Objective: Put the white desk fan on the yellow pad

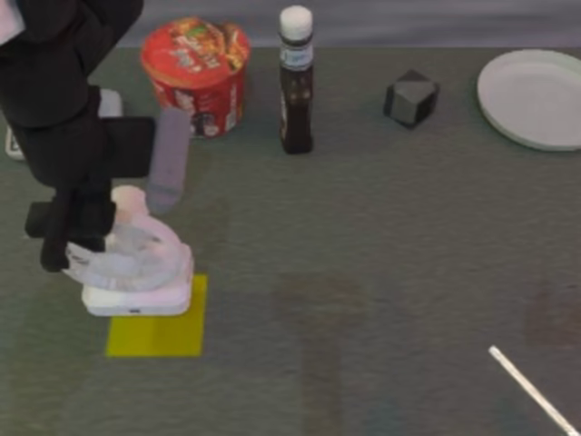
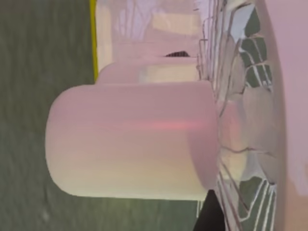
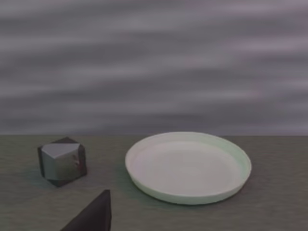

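Observation:
The white desk fan (image 1: 138, 263) is at the left of the table, its rounded base (image 1: 136, 298) over the far edge of the yellow pad (image 1: 163, 331). I cannot tell whether the base rests on the pad. My left gripper (image 1: 77, 247) reaches down from the back left and is shut on the fan's grilled head. The left wrist view is filled by the fan's motor housing (image 2: 130, 139) and its grille (image 2: 245, 96). One dark finger (image 2: 211, 219) lies against the grille, and a strip of the yellow pad (image 2: 93, 38) shows behind. My right arm is parked outside the top view.
Along the back stand a red noodle cup (image 1: 195, 73), a dark sauce bottle (image 1: 296, 82), a dark cube (image 1: 410, 98) and a white plate (image 1: 536, 98). A pale scale (image 1: 109, 102) is partly hidden under the left arm. A thin white strip (image 1: 536, 391) lies front right.

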